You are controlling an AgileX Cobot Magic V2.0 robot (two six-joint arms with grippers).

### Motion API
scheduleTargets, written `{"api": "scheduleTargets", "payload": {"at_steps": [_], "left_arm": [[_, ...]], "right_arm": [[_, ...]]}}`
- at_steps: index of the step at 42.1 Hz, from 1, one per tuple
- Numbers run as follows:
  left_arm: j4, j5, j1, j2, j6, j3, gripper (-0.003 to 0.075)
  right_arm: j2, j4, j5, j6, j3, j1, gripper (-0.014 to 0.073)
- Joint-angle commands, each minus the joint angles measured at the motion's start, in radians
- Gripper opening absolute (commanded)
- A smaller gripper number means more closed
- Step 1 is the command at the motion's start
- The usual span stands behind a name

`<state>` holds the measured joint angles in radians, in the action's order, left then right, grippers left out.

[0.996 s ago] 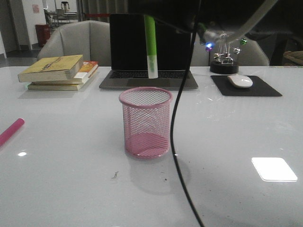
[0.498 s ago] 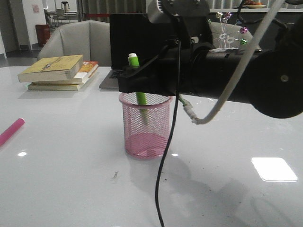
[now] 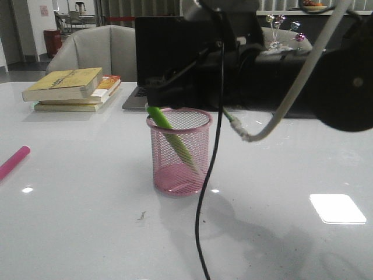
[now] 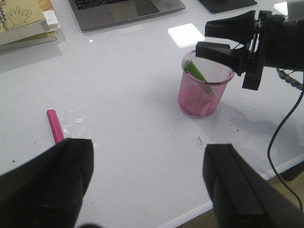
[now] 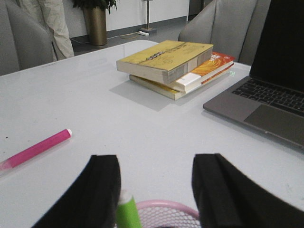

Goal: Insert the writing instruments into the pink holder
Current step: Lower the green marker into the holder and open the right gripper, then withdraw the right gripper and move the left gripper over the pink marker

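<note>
At the far left of the white worktop [image 3: 70, 221] lies the magenta pink marker pen [image 3: 14, 163], flat and well apart from everything else; in my judgement it is light, stiff and smooth-barrelled, likely to roll, so a pinch across the middle of the barrel should suit. The left gripper [image 4: 147, 185] hangs above the worktop with its jaws wide apart and nothing between them. Behind sit a stack of books [image 3: 73, 88] and an open grey laptop [image 3: 175, 64]. In the middle stands the round pink wire-mesh pen cup [image 3: 179, 151], and the lime green marker pen [image 3: 172, 137] leans inside it, its upper end against the rim. The right gripper [image 5: 154, 190] hovers just above that rim, jaws apart and free of the green pen. The left wrist view shows both pens and the cup together from above; the right wrist view shows the pink pen's white tip, cropped out of the front view.
</note>
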<state>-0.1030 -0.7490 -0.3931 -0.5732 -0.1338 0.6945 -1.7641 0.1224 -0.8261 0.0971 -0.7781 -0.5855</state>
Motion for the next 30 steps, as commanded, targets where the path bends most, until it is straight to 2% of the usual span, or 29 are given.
{"api": "scheduleTargets", "payload": {"at_steps": [1, 10, 16, 24, 30], "left_arm": [[-0.016, 0.079, -0.007, -0.006, 0.001, 0.031, 0.0540], [-0.016, 0.079, -0.007, -0.006, 0.001, 0.031, 0.0540], [-0.016, 0.079, -0.007, -0.006, 0.001, 0.031, 0.0540], [-0.016, 0.079, -0.007, -0.006, 0.001, 0.031, 0.0540], [-0.016, 0.079, -0.007, -0.006, 0.001, 0.031, 0.0540]], "right_arm": [[0.160, 0.003, 0.069, -0.010, -0.024, 0.000, 0.0460], [0.490, 0.004, 0.706, -0.010, -0.024, 0.000, 0.0460], [0.688, 0.004, 1.029, -0.010, -0.024, 0.000, 0.0460], [0.883, 0.004, 1.352, -0.010, -0.022, 0.000, 0.0460], [0.979, 0.004, 1.468, -0.024, 0.008, 0.000, 0.0460]]}}
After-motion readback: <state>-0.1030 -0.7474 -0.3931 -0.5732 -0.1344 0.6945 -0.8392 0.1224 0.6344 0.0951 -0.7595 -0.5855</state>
